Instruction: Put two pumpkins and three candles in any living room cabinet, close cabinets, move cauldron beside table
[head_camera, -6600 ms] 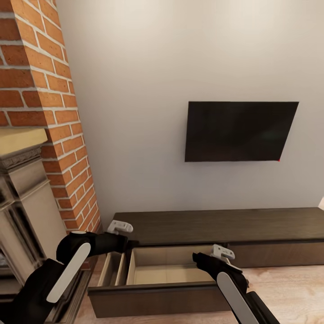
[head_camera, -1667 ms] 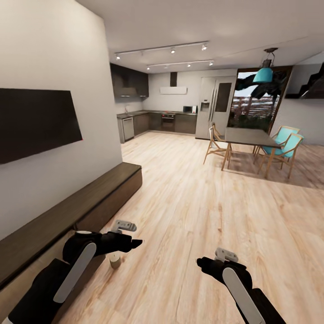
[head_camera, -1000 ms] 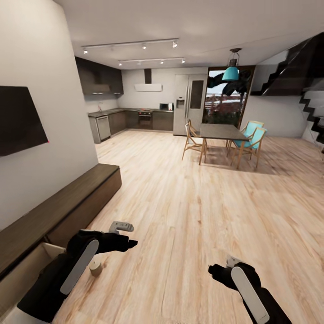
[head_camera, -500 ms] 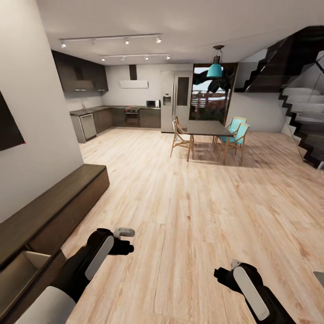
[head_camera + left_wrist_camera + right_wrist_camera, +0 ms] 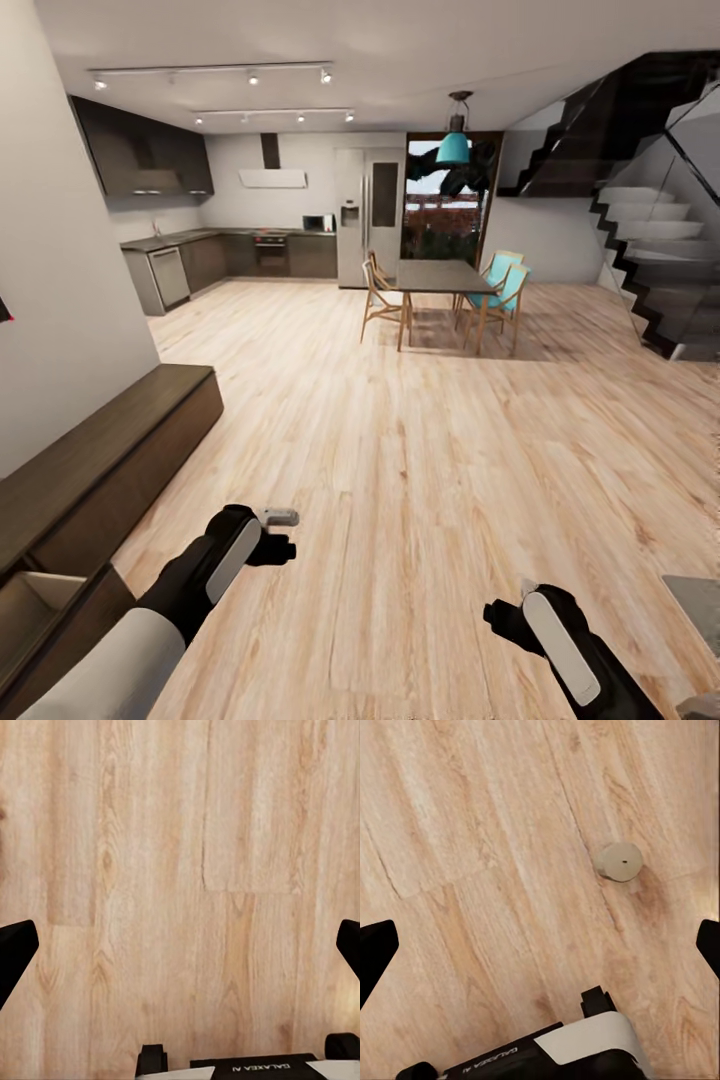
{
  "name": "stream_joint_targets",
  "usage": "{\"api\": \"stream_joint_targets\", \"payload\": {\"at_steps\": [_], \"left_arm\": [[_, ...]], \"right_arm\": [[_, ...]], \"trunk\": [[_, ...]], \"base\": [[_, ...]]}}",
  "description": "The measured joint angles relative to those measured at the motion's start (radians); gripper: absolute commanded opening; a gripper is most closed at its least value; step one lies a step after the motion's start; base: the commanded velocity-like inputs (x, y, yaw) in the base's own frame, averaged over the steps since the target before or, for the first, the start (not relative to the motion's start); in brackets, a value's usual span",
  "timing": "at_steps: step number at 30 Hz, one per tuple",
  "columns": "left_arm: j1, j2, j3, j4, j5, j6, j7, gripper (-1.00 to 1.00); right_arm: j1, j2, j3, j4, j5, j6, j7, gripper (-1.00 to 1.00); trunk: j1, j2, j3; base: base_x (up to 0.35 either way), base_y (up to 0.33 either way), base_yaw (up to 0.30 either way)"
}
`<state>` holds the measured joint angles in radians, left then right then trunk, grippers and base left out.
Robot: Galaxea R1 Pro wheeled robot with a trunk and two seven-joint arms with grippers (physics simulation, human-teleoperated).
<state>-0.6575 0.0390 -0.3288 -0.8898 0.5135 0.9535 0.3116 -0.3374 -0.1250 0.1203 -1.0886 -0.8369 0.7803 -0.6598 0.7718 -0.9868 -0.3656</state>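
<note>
Head view: the left gripper and right gripper hang over the plank floor, both empty; how far they are spread cannot be told here. The long dark cabinet runs beside the left arm, one drawer pulled out.

Left wrist view: the fingers are spread wide over bare planks.

Right wrist view: the fingers are spread wide, holding nothing. A candle stands on the floor ahead of them, apart from both.
</note>
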Motion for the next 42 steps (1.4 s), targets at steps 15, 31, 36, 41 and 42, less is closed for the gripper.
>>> {"api": "stream_joint_targets", "payload": {"at_steps": [15, 31, 36, 41, 42], "left_arm": [[-0.030, -0.003, 0.002, 0.083, 0.001, -0.023, 0.000, 1.00], [-0.030, -0.004, 0.004, 0.075, 0.004, -0.020, 0.001, 1.00], [-0.030, -0.007, 0.003, 0.074, 0.004, -0.018, 0.000, 1.00], [-0.030, -0.009, 0.003, 0.076, 0.004, -0.015, -0.002, 1.00], [-0.030, -0.009, 0.003, 0.075, 0.005, -0.015, -0.003, 1.00]], "right_arm": [[-0.021, -0.006, 0.012, 0.042, -0.001, 0.001, 0.002, 1.00], [-0.021, 0.000, 0.013, 0.043, -0.004, 0.001, 0.000, 1.00], [-0.021, 0.001, 0.013, 0.043, -0.004, 0.002, 0.000, 1.00], [-0.021, 0.004, 0.012, 0.042, -0.005, 0.002, 0.001, 1.00], [-0.021, 0.004, 0.011, 0.042, -0.005, 0.002, 0.001, 1.00]], "trunk": [[-0.001, 0.000, -0.008], [0.000, 0.000, -0.008], [0.000, 0.000, -0.008], [0.000, 0.000, -0.008], [0.000, 0.000, -0.008]], "base": [[0.188, 0.000, -0.039], [0.048, -0.001, 0.000], [-0.110, -0.154, -0.011], [-0.132, -0.212, -0.120], [-0.111, -0.170, -0.155]]}}
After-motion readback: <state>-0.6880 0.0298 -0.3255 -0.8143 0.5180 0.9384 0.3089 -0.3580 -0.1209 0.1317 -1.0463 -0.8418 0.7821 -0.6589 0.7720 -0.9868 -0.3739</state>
